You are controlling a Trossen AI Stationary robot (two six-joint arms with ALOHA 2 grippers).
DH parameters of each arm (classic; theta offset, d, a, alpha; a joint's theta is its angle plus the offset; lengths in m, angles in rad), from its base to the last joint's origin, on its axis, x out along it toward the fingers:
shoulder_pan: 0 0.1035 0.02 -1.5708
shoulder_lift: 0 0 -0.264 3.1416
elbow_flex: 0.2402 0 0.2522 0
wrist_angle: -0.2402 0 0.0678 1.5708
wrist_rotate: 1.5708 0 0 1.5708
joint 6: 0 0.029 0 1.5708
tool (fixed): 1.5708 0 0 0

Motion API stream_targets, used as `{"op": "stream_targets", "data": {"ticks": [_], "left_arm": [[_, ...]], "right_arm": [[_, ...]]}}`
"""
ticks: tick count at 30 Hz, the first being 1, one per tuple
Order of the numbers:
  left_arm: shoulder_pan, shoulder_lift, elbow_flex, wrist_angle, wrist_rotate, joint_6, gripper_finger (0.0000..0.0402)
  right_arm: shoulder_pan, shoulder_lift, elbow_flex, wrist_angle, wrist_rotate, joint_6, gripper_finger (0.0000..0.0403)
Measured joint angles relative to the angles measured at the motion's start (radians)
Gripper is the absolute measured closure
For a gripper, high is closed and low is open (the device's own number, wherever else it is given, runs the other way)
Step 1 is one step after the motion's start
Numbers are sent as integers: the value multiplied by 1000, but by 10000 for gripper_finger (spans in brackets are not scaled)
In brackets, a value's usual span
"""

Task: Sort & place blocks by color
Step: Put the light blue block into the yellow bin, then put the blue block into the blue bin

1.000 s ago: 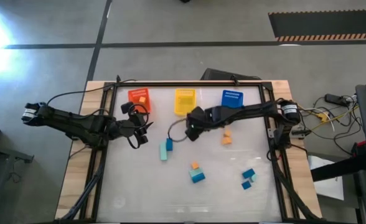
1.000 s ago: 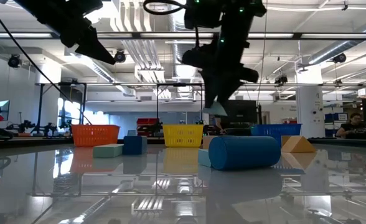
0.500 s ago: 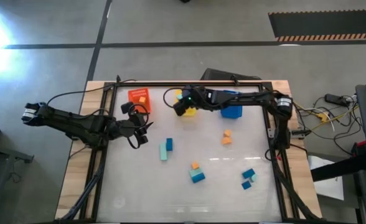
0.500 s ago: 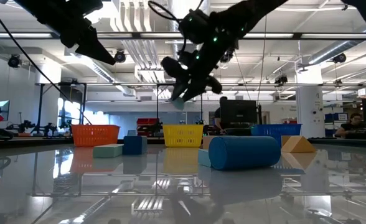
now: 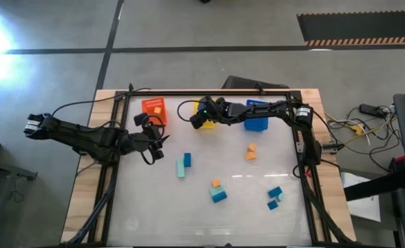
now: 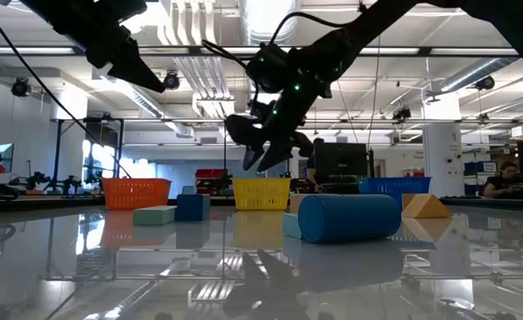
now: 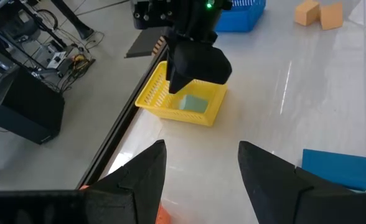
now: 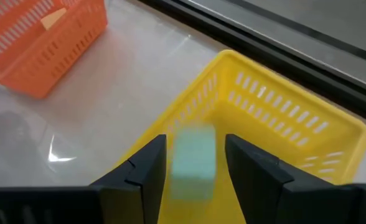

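The step in hand is the drop of a pale teal-green block (image 8: 193,160) into the yellow bin (image 5: 204,110); the right end effector (image 5: 198,118) hangs over that bin at the far side of the bench (image 5: 202,213), its fingers parted, and the block shows blurred between them in the right wrist view, seemingly loose and falling; in the left wrist view a pale green piece (image 7: 194,103) already lies on the bin's floor (whether that is the same block I cannot tell). The left end effector (image 5: 156,143) waits near the orange bin (image 5: 153,108), fingers apart and empty. I judge the sort partly done: one orange piece sits in the orange bin, while a teal bar (image 5: 180,167), a blue block beside it (image 5: 187,159), two orange cubes (image 5: 251,151), a blue, teal and orange group (image 5: 217,192) and a blue and teal cluster (image 5: 275,197) lie on the bench. The next move calls for the right arm to lift clear of the bin's rim and reach for another block, probably the orange cubes nearest it; the blue bin (image 5: 256,114) lies partly under that arm.
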Motion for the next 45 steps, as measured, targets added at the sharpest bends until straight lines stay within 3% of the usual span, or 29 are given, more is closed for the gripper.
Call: {"op": "stream_targets", "data": {"ticks": [15, 33, 39, 45], "left_arm": [[0, -1, 0, 0, 0, -3, 217], [-1, 31, 0, 54, 6, -83, 217], [-1, 100, 0, 117, 103, -241, 217], [-13, 218, 6, 106, 194, -610, 217]], "right_arm": [[41, -68, 0, -30, -1, -12, 244], [365, -184, 0, -434, 0, -70, 284], [461, -213, 0, -578, 8, -61, 297], [544, -232, -3, -699, 128, -68, 313]]}}
